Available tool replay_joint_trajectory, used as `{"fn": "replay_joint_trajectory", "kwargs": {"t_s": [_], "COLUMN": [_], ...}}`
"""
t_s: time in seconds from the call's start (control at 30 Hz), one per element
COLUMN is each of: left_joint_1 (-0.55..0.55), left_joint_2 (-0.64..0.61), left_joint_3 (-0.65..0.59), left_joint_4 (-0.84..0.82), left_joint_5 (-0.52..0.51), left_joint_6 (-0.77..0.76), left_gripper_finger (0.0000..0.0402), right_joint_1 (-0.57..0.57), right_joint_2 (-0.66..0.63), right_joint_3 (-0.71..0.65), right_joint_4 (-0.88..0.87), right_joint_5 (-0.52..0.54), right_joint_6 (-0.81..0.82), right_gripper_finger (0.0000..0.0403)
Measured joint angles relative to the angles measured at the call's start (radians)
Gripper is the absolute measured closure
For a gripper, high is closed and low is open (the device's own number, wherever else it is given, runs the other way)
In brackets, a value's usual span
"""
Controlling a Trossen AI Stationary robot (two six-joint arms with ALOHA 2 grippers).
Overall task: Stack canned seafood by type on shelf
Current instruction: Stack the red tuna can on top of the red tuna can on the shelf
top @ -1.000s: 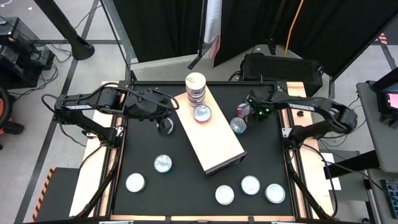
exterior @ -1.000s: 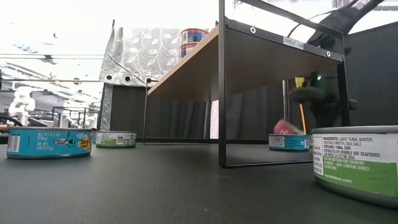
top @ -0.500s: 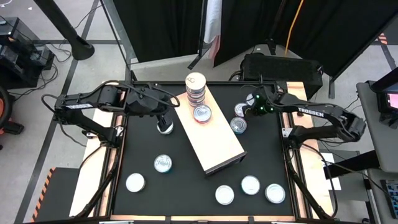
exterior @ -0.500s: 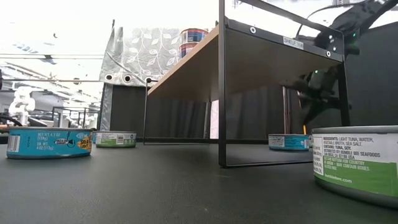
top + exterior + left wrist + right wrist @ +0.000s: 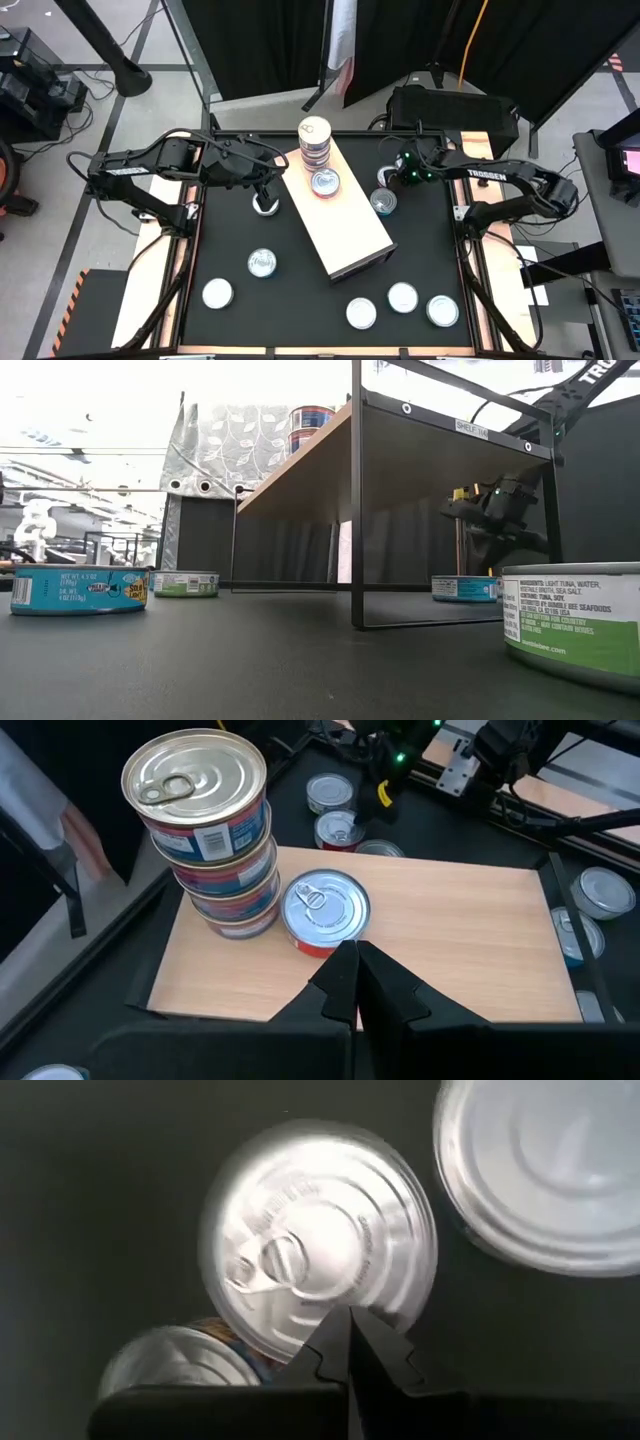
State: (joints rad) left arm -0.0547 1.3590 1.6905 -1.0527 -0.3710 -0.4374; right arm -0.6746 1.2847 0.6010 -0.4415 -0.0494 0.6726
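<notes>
The long shelf runs diagonally, far-left to near-right, bearing a tin stack. Both the left gripper and right gripper are closed, empty. A near tin reads "Bumble Bee Seafoods".

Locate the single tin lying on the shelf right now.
High view: the single tin sits on the shelf near its far end, right beside the stack of tins.

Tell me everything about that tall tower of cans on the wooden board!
The tower of cans is several short round tins stacked straight, standing upright at one end of the pale wooden shelf. The top lid is shiny silver metal with a pull ring. The side labels look red, blue and white. A single tin sits right beside it, maybe just touching. No gripper holds it.
</notes>
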Motion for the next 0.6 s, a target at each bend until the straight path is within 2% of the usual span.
{"fn": "replay_joint_trajectory", "kwargs": {"t_s": [0.23, 0.4, 0.6], "left_joint_1": [-0.002, -0.002, -0.002], "left_joint_2": [0.000, 0.000, 0.000], "left_joint_3": [0.000, 0.000, 0.000], "left_joint_4": [-0.001, -0.002, -0.004], "left_joint_5": [0.011, 0.011, 0.011], "left_joint_6": [-0.002, 0.000, 0.008], "left_gripper_finger": [0.0391, 0.0391, 0.0391], "right_joint_1": [0.009, 0.036, 0.082], "right_joint_2": [-0.001, -0.063, -0.209], "right_joint_3": [0.004, -0.004, -0.064], "right_joint_4": [-0.086, -0.271, -0.374], "right_joint_5": [0.003, 0.032, 0.050], "right_joint_6": [-0.033, -0.052, 0.002], "right_gripper_finger": [0.0402, 0.0402, 0.0402]}}
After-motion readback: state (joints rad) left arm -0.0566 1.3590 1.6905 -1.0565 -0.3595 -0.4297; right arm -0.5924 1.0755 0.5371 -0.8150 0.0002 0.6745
